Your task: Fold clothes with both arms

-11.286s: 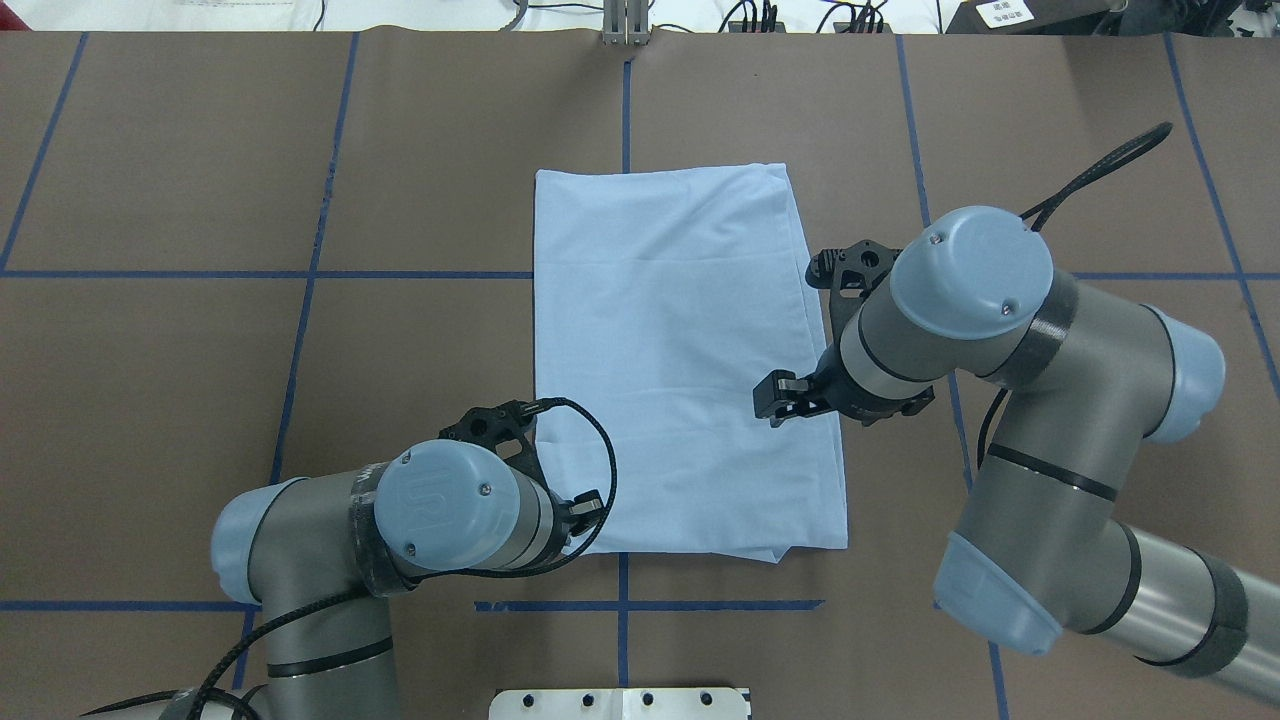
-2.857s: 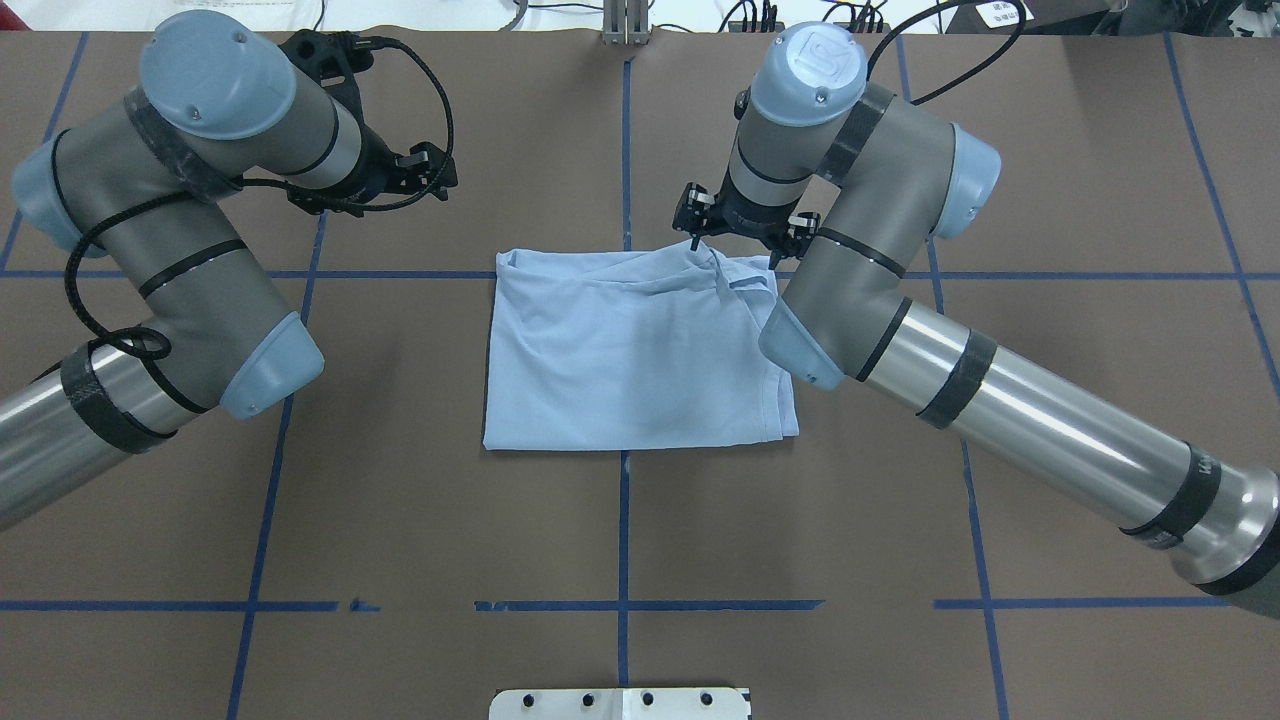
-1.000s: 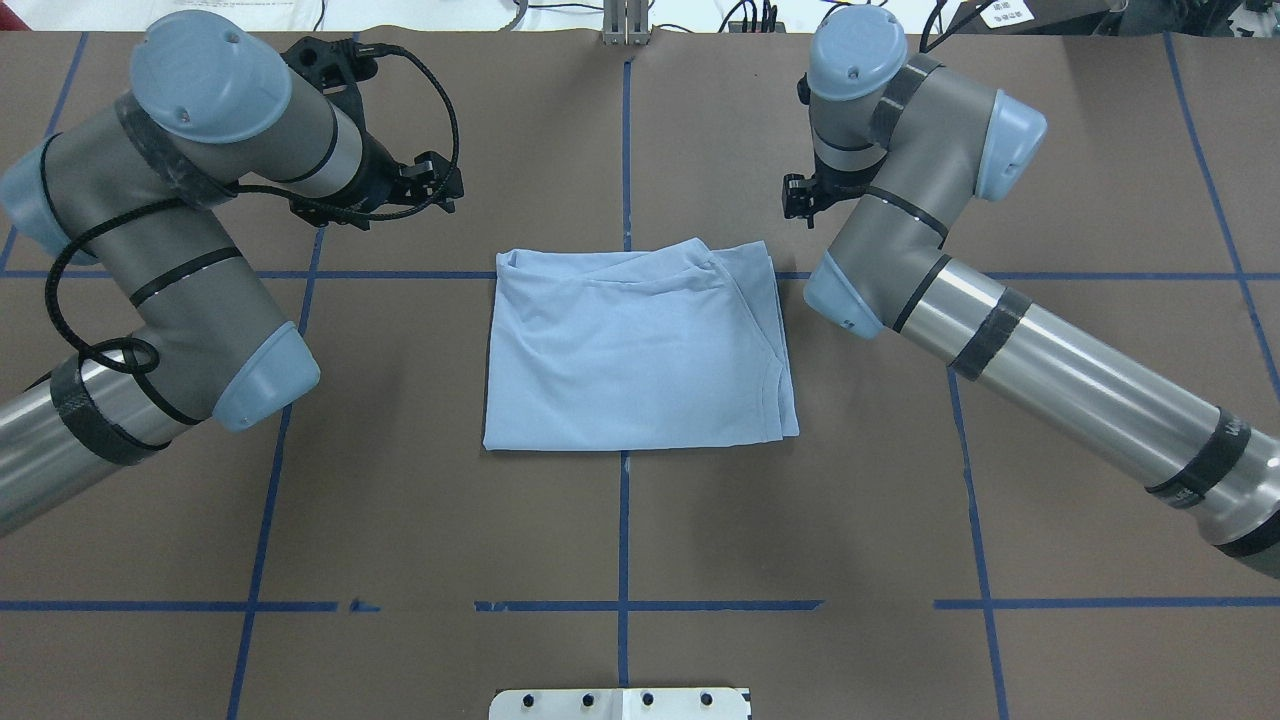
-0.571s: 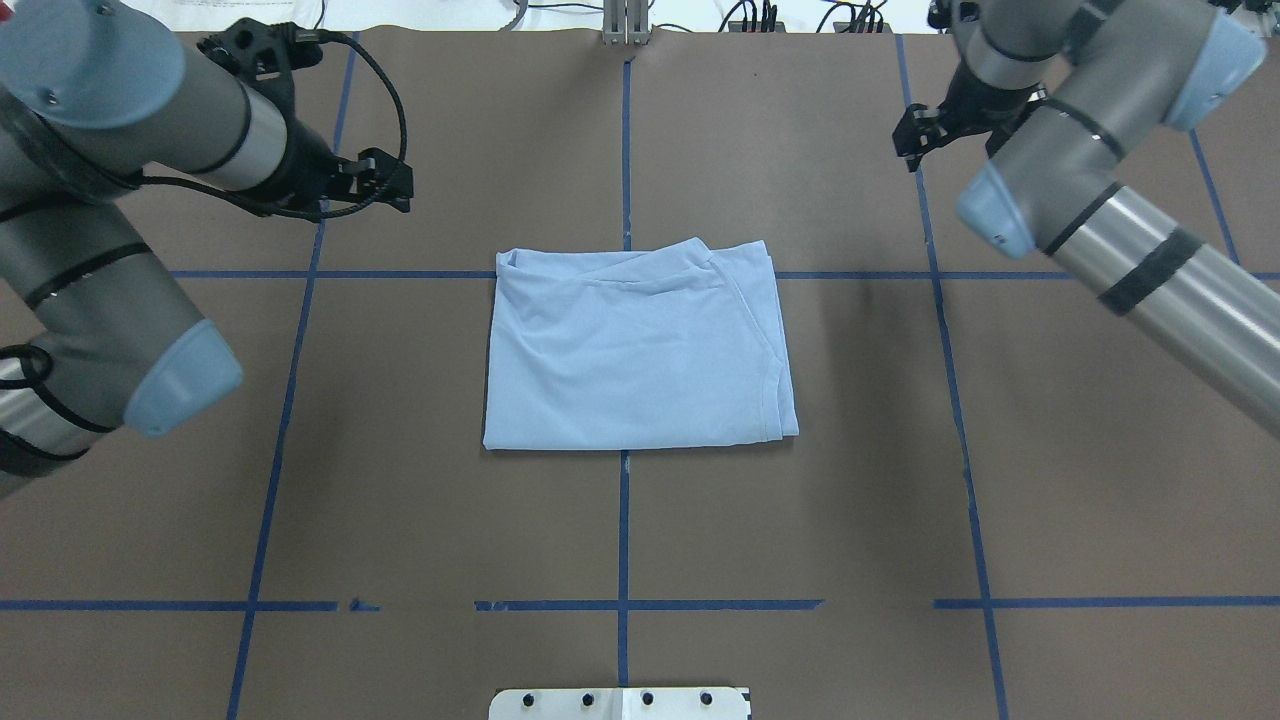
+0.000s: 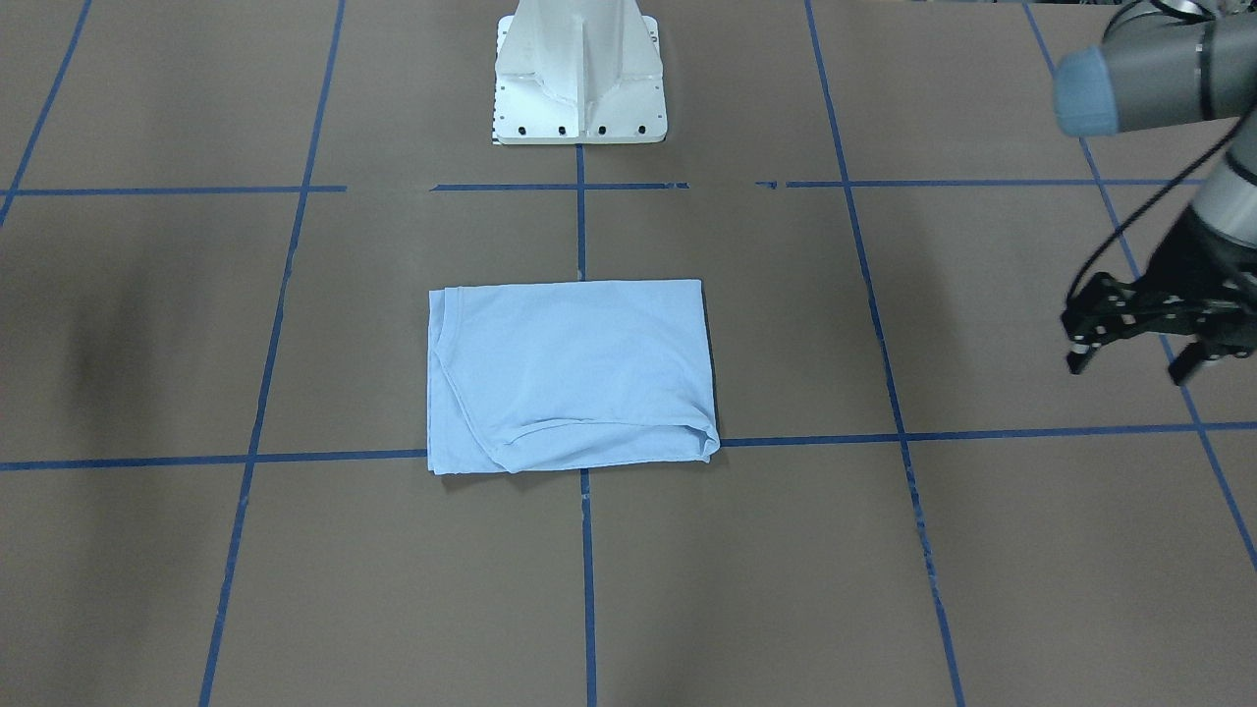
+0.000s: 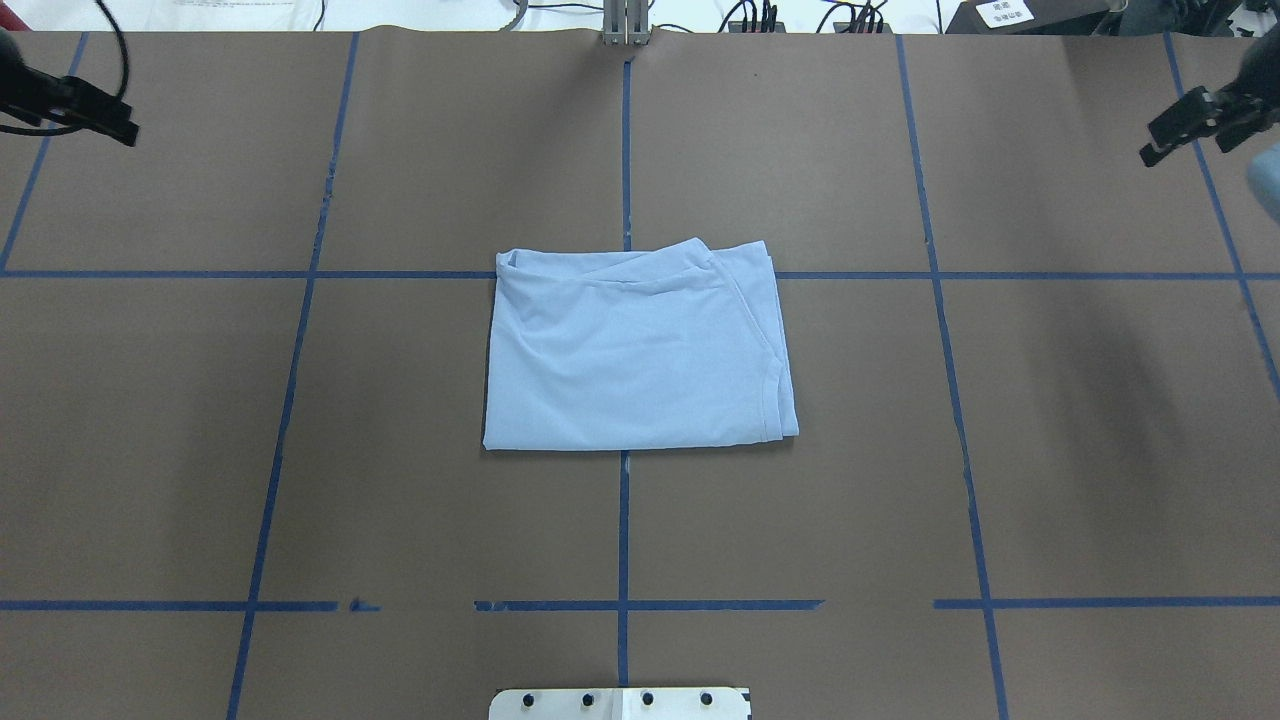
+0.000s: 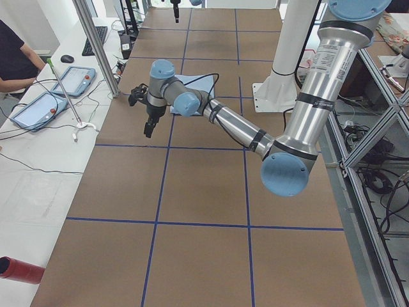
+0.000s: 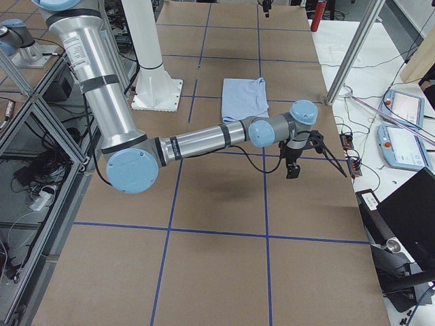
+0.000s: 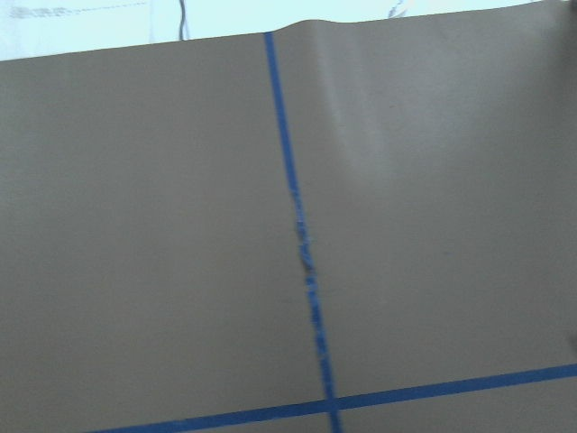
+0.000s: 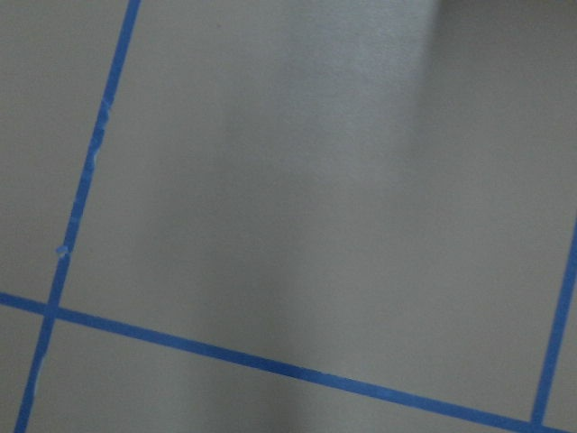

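Withdrawn from the T-shirt (image 6: pixel 635 350), left gripper (image 5: pixel 1127 368) gapes empty; right gripper (image 6: pixel 1157 150) also open and empty.

**Brown table, blue grid, cluttered bench**

The brown table cover (image 6: pixel 400 450) is crossed by blue tape lines (image 6: pixel 622 520), with a white pedestal (image 5: pixel 579 69) bolted at one edge. On the white side bench (image 7: pixel 32 192) lie two control pendants (image 7: pixel 38 109), a keyboard (image 7: pixel 101 35), a mouse (image 7: pixel 67 59) and a red cylinder (image 7: pixel 19 270). A person's forearm (image 7: pixel 16 83) shows beside the pendants.
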